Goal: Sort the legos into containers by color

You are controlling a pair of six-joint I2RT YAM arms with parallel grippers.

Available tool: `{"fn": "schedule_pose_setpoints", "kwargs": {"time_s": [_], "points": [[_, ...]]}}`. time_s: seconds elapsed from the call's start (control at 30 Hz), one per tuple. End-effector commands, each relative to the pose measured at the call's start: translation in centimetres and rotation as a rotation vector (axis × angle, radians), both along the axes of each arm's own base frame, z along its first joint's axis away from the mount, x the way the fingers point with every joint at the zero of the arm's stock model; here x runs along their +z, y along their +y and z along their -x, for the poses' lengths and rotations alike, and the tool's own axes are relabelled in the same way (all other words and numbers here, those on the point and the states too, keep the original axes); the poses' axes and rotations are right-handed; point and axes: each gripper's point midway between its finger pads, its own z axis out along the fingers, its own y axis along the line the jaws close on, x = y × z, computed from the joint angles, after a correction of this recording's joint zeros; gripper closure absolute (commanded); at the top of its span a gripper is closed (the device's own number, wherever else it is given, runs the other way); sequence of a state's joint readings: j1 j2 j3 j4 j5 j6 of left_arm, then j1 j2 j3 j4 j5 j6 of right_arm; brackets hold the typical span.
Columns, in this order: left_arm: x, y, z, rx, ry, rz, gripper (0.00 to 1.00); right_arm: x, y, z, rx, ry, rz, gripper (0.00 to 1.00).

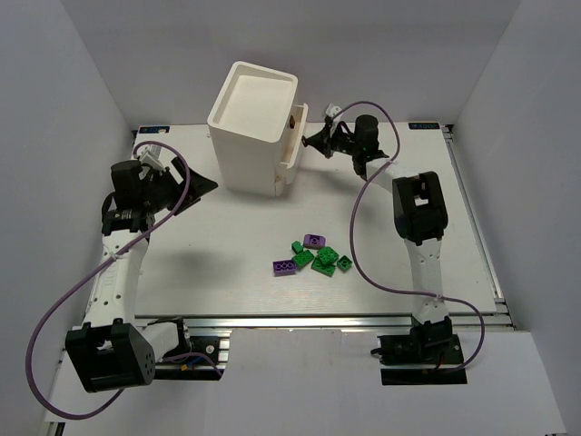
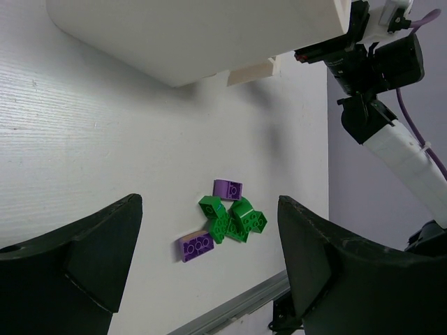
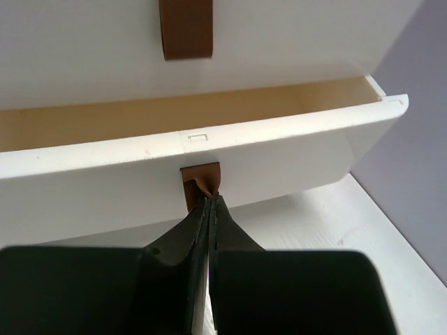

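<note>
The legos lie in a small heap on the table: several green bricks and two purple ones. The containers are drawers in a tall white cabinet at the back. One drawer stands partly pulled out, below a closed one. My right gripper is shut on this drawer's brown tab. My left gripper hangs open above the table's left side, well away from the legos, with nothing between its fingers.
The closed drawer above has its own brown tab. The right arm reaches across the back right to the cabinet's side. A metal rail runs along the table's near edge.
</note>
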State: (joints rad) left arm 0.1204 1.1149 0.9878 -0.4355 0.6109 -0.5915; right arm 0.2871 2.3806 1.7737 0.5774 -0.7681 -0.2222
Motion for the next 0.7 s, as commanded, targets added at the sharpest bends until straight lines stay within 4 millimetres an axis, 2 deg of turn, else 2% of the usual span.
{"fn": "schedule_pose_setpoints", "kwargs": {"time_s": [0.0,0.03,0.07,0.3,0.33,0.5,0.63,0.67], "points": [[0.8,-0.3,0.4,-0.017,-0.045,-0.002,0.12,3.0,-3.6,-1.4,-0.122,-0.061,0.015,1.00],[0.8,-0.3,0.4,-0.018,-0.049,-0.003,0.12,2.4,-4.1,-1.2,-0.132,-0.048,0.025,1.00],[0.7,-0.4,0.4,-0.021,-0.050,-0.003,0.12,2.9,-4.2,-1.0,-0.144,-0.057,0.029,1.00],[0.7,-0.6,0.5,-0.045,-0.061,-0.011,0.12,2.5,-6.7,-0.5,-0.204,-0.038,0.078,1.00],[0.8,-0.6,0.6,-0.054,-0.063,-0.012,0.12,3.0,-7.0,-0.3,-0.205,-0.046,0.080,1.00],[0.5,-1.5,1.3,-0.134,-0.069,0.000,0.12,2.5,-8.4,0.1,-0.222,-0.029,0.098,1.00],[0.5,-2.6,1.8,-0.181,-0.076,0.013,0.12,2.8,-8.2,0.6,-0.210,-0.032,0.100,1.00],[0.3,-3.0,1.9,-0.196,-0.072,0.018,0.13,2.8,-8.0,0.9,-0.193,-0.033,0.097,0.93]]}}
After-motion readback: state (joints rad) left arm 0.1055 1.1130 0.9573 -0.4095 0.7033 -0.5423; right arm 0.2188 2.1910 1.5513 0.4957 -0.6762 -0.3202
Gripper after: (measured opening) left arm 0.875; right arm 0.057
